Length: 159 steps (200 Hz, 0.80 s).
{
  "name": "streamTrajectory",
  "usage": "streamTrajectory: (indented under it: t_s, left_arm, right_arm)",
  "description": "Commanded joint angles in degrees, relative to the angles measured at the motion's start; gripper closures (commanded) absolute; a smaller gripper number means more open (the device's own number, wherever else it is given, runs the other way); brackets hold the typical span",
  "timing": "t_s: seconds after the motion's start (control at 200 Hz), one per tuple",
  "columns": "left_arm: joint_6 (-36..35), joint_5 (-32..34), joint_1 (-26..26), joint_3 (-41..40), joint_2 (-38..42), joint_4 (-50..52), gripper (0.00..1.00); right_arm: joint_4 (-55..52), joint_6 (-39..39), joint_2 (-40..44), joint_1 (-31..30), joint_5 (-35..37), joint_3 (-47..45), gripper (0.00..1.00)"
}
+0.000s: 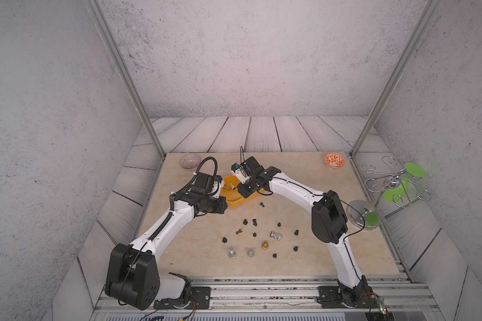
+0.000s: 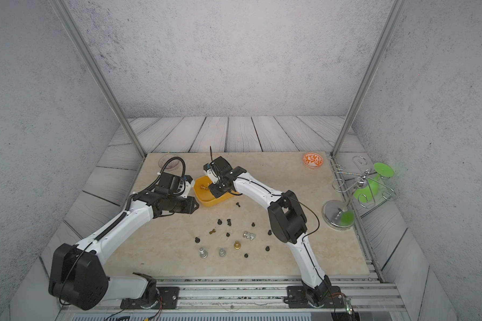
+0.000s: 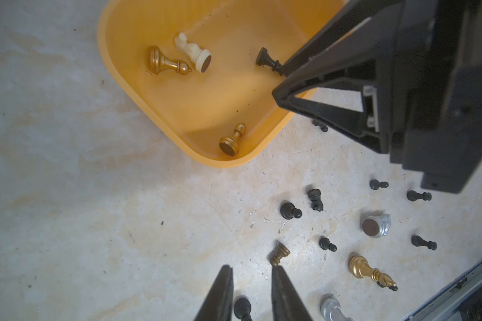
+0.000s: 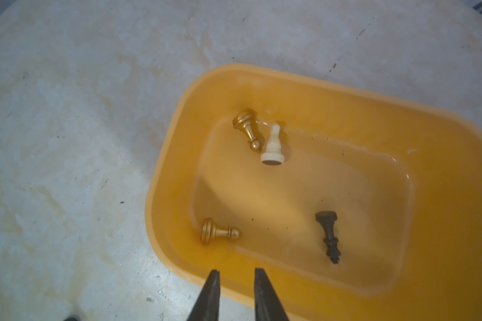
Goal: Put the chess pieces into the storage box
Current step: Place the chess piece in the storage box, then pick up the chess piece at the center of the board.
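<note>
My left tool and right tool hang parted, empty; four chess pieces lie in the yellow plastic storage box, a dozen-odd on the beige tabletop.

Right gripper, slightly parted and empty, hovers at the rim of a box where a gold pawn lies beside a cream pawn, a second gold pawn and a black piece apart.

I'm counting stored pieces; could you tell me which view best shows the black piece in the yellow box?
Right wrist view: the black piece lies whole in the yellow box. In the left wrist view the right end effector covers its tip; neither top view shows it.
</note>
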<state>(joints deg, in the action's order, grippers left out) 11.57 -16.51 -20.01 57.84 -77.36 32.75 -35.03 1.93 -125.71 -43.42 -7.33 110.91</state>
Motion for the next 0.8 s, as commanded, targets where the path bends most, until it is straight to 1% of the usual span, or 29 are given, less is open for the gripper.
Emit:
streamTrajectory:
  t_s: [0.0, 0.185, 0.355, 0.606, 0.791]
  left_arm:
    - [-1.48, -0.71, -1.19, -0.19, -1.05, 0.38, 0.72]
    - [-1.51, -0.54, -4.73, 0.3, -3.3, 0.12, 0.72]
    - [-1.05, -0.54, -8.19, 1.28, -6.87, -0.99, 0.71]
    - [-0.94, -1.07, -12.12, 4.12, -13.5, -1.43, 0.67]
    - [-1.22, 2.0, -14.34, 6.35, -18.17, -1.22, 0.66]
  right_arm:
    - [1.98, 0.77, 8.7, 0.83, 0.61, -3.87, 0.76]
    - [5.5, 2.59, 16.57, 2.73, 0.75, -13.6, 0.75]
    - [5.71, 2.96, 23.09, 4.1, 2.0, -21.87, 0.75]
    - [7.11, 4.82, 32.95, 6.46, 2.9, -35.75, 0.75]
    - [6.87, 5.84, 36.87, 6.9, 2.94, -42.18, 0.75]
